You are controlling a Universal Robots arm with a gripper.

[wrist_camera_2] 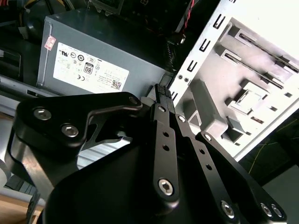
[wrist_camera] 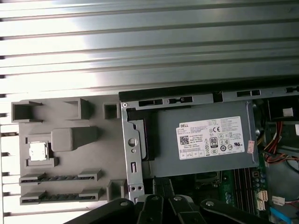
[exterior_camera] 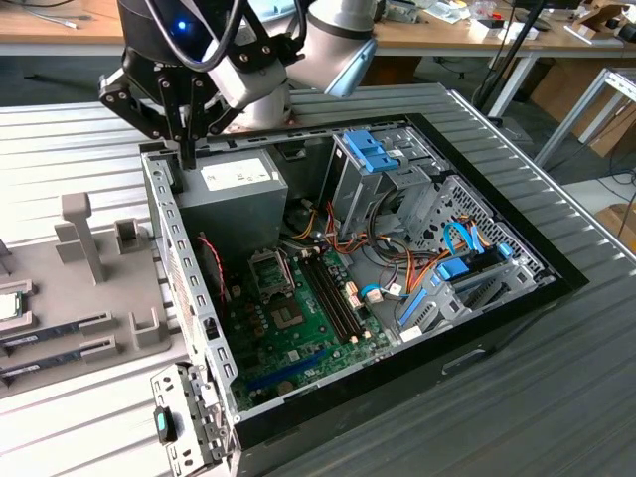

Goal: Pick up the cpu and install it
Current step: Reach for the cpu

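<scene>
At the exterior view's left, the cpu (exterior_camera: 8, 303) sits in a pocket of the grey tray (exterior_camera: 40, 278), near two slotted memory sticks (exterior_camera: 55, 331). The end effector (exterior_camera: 186, 154), pinched closed on nothing, hangs at the wall of the open computer case (exterior_camera: 189, 278), which holds a power supply (exterior_camera: 234, 194) and a motherboard (exterior_camera: 298, 318).

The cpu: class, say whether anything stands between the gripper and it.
Yes. The gripper hangs beside the power supply, inside the case's metal side wall; that wall stands between it and the cpu on the grey tray outside.
</scene>
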